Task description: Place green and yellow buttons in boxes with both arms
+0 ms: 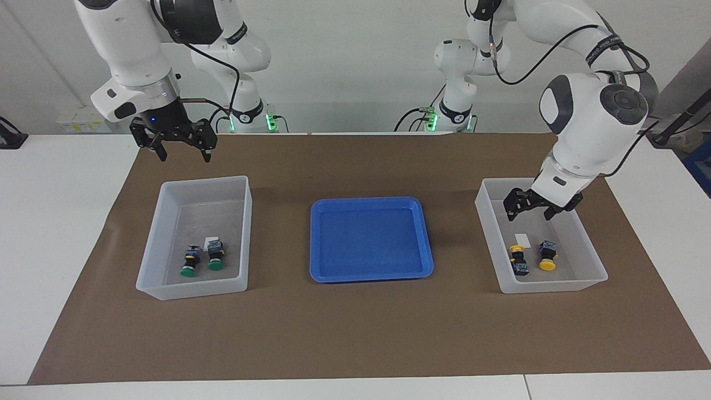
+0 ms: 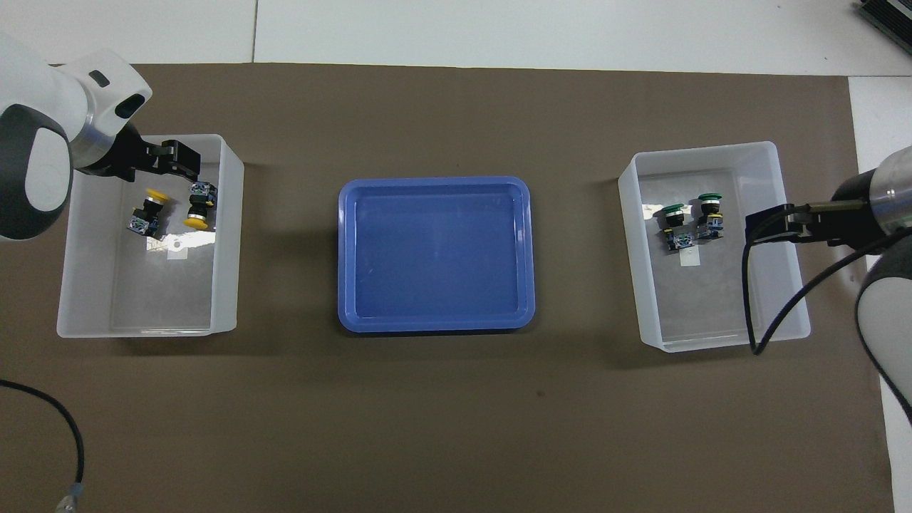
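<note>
The green and yellow buttons are sorted by colour, judging by how they lie: nearest the robots, the right gripper [image 1: 178, 145] hangs open and empty over the box at its end, and the left gripper [image 1: 535, 204], open and empty too, hangs above the box [image 1: 589, 275] at its end. Farther out, each box carries a small white label [image 1: 520, 238] with no legible writing. Farthest lie the two yellow buttons [image 1: 547, 258] in that box and the two green buttons [image 1: 202, 259] in the other box [image 1: 166, 289], with the blue tray [image 1: 333, 275] between the boxes bare.
</note>
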Action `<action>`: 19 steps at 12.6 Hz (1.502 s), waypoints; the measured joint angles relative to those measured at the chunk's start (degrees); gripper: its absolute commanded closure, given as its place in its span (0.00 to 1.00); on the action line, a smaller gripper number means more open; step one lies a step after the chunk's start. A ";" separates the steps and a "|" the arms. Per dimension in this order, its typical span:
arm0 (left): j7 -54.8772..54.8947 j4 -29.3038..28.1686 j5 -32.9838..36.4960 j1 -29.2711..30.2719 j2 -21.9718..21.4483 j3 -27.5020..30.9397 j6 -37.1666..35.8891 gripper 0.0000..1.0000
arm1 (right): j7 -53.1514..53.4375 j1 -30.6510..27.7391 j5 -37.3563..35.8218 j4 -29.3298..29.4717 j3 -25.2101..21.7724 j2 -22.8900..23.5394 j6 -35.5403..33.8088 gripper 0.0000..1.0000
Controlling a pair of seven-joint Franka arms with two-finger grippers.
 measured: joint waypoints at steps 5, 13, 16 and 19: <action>0.16 -1.11 0.00 -0.45 -6.31 -0.29 -4.56 0.00 | 0.00 0.00 0.00 0.00 0.00 0.01 0.00 0.00; 1.98 -4.74 0.00 -0.26 -9.18 -0.05 -3.38 0.00 | 0.00 0.00 0.00 0.00 0.00 0.01 0.00 0.00; 1.98 -4.95 0.00 -0.25 -9.20 0.00 -3.02 0.00 | 0.00 0.00 0.00 0.00 0.00 0.01 0.00 0.00; 1.98 -5.59 0.00 -0.24 -9.47 0.01 -2.87 0.00 | 0.00 0.00 0.00 0.00 0.00 0.01 0.00 0.00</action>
